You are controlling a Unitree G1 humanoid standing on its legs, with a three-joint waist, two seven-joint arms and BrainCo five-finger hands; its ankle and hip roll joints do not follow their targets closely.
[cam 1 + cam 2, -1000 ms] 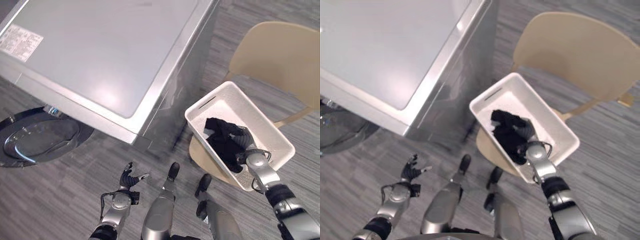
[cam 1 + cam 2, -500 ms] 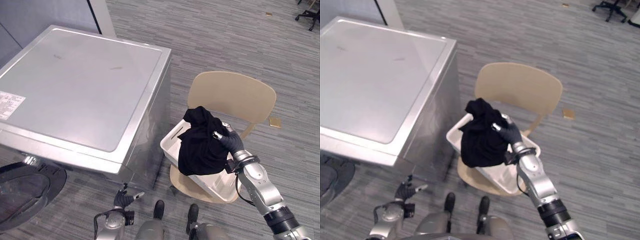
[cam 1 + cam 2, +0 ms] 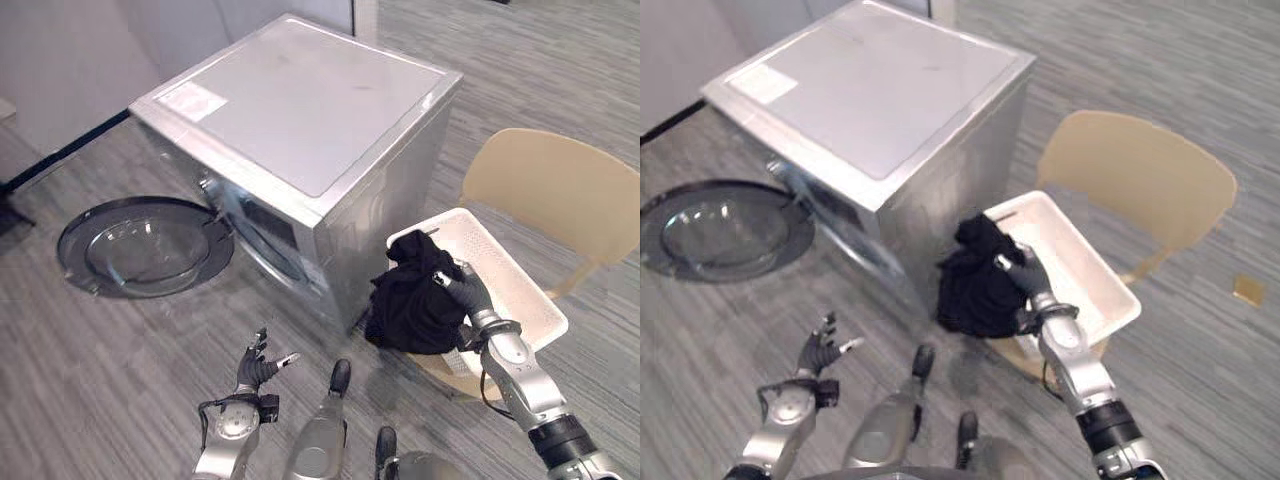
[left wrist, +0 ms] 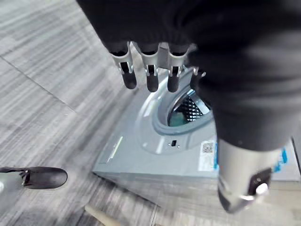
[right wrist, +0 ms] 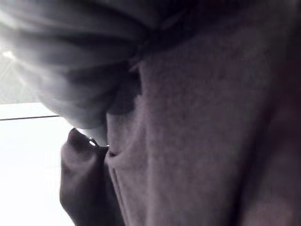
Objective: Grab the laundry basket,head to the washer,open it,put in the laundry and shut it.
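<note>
left eye view showed the right hand (image 3: 468, 296) clenched on a bundle of black cloth laundry (image 3: 410, 300), held over the near left corner of the white plastic laundry basket (image 3: 515, 290) on a tan wooden chair (image 3: 545, 190). beside it stood the silver washer (image 3: 300, 130), its round glass door (image 3: 145, 245) swung open. the left hand (image 3: 258, 365) hung low, fingers spread and empty.
</note>
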